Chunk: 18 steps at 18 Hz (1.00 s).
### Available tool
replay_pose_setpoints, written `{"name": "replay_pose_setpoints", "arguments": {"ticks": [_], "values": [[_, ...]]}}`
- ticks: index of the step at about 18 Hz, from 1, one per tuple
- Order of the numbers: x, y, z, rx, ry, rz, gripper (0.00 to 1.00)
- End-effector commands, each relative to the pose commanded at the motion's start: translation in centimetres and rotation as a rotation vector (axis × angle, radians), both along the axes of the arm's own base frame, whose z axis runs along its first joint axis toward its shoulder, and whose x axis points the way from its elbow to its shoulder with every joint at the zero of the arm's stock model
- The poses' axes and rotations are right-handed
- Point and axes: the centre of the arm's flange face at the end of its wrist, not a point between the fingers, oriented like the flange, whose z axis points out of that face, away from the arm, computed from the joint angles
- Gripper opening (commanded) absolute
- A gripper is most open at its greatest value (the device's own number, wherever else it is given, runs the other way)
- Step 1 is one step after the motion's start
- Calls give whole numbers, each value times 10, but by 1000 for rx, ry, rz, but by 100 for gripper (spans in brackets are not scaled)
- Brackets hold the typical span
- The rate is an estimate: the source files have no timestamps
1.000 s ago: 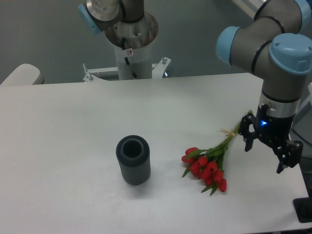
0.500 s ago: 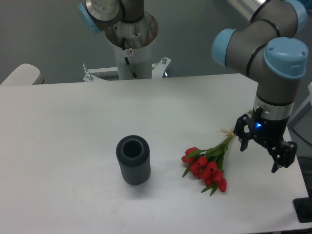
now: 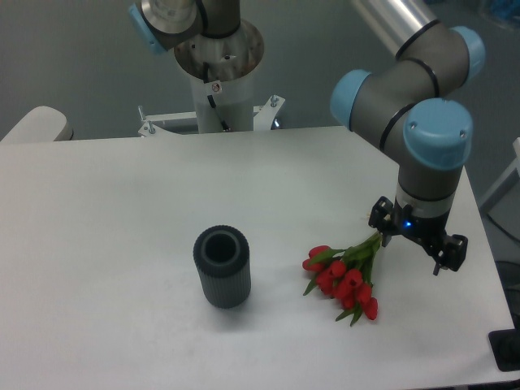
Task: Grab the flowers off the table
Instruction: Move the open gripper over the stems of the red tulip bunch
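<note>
The flowers point(image 3: 345, 276), a small bunch of red tulips with green stems, lie on the white table point(image 3: 122, 203) at the right, heads toward the front, stems pointing back right. My gripper point(image 3: 414, 244) hangs open high above the stem end, one finger on the left near the stems point(image 3: 380, 226) and the other on the right point(image 3: 448, 253). It holds nothing. The stem tips are hidden behind the gripper.
A dark grey ribbed cylinder vase point(image 3: 222, 266) stands upright left of the flowers. The robot base column point(image 3: 219, 73) stands behind the table's far edge. The table's right edge is close to the gripper.
The gripper has moved left and toward the back, from beside the table's right edge to over the stem end of the flowers. The flowers and vase have not moved.
</note>
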Motion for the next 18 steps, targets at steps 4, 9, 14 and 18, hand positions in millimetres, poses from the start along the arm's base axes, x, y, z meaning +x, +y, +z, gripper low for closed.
{"name": "replay_pose_setpoints", "arguments": {"ticks": [4, 9, 14, 18], "values": [[-6, -22, -35, -17, -54, 26, 100], [-10, -62, -57, -29, -91, 51, 100], [6, -63, -83, 26, -96, 39, 100], [21, -63, -99, 56, -100, 29, 100]]}}
